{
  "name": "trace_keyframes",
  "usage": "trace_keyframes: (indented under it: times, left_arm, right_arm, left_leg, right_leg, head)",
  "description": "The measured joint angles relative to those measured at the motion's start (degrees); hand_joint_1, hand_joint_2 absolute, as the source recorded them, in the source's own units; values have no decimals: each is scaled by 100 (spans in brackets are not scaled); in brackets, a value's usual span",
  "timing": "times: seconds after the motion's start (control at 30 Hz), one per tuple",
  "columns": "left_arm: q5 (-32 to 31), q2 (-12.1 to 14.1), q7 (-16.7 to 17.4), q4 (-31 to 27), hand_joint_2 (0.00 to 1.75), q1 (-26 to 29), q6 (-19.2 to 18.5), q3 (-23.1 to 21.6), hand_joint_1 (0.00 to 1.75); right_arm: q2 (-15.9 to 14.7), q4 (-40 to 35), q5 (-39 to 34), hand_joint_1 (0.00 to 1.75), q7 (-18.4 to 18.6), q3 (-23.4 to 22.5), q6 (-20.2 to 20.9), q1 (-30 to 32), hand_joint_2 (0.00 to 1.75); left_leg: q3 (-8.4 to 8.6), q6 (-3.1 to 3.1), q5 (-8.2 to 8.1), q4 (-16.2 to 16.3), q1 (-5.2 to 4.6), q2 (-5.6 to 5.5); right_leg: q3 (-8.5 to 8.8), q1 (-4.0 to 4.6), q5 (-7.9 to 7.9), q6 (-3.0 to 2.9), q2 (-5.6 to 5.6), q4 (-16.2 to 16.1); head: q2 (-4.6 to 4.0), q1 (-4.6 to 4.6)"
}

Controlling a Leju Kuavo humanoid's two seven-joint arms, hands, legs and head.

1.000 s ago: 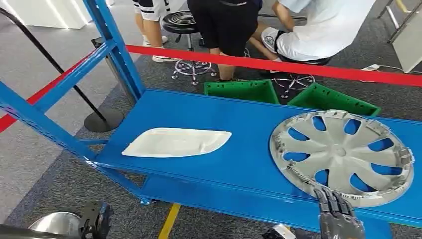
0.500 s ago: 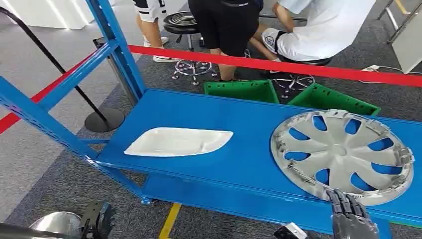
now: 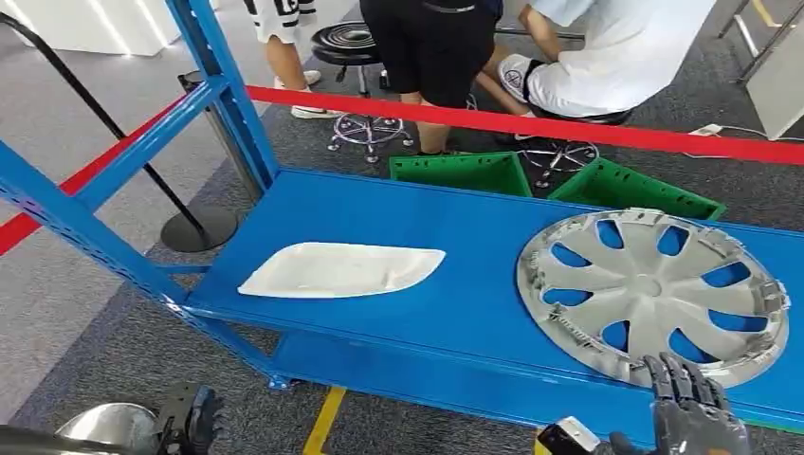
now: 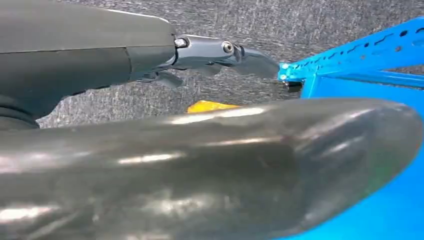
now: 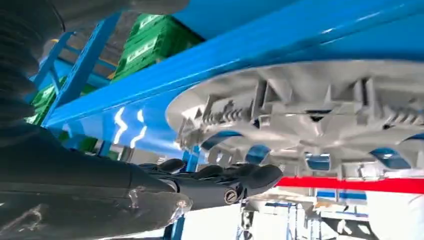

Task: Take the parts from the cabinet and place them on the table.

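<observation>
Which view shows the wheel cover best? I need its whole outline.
The head view: the wheel cover lies whole on the blue shelf. The right wrist view shows just its ribbed edge up close; the left wrist view gives nothing of it.

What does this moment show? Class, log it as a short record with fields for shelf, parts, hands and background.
shelf: blue shelf
parts: silver wheel cover at right, white panel at left, lying apart
right hand: right hand at the wheel cover's near rim, fingers extended, holding nothing
left hand: left hand low beside the shelf, holding nothing
background: red barrier tape, green crates, people beyond
</observation>
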Motion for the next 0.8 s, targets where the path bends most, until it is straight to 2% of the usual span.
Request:
trace_keyframes:
  times: [0.23,0.67,0.8]
  left_arm:
    - [-51,-2,-11,0,0,6,-66,0,0]
    - [-55,-5,-11,0,0,5,-72,0,0]
    - [-96,-9,-11,0,0,5,-83,0,0]
  right_arm:
    - [-7,-46,-310,0,-256,-302,302,6,175]
    - [-22,-42,-350,0,-299,-481,322,-6,175]
    - [-42,-13,-361,0,-380,-527,464,-25,175]
  left_leg:
    - [0,0,0,0,0,0]
    - [0,1,1,0,0,0]
    - [0,1,1,0,0,0]
  right_leg:
    - [0,0,0,0,1,0]
    - [0,0,0,0,0,0]
    - [1,0,0,0,1,0]
  head:
    - [0,2]
    - [0,2]
    - [0,2]
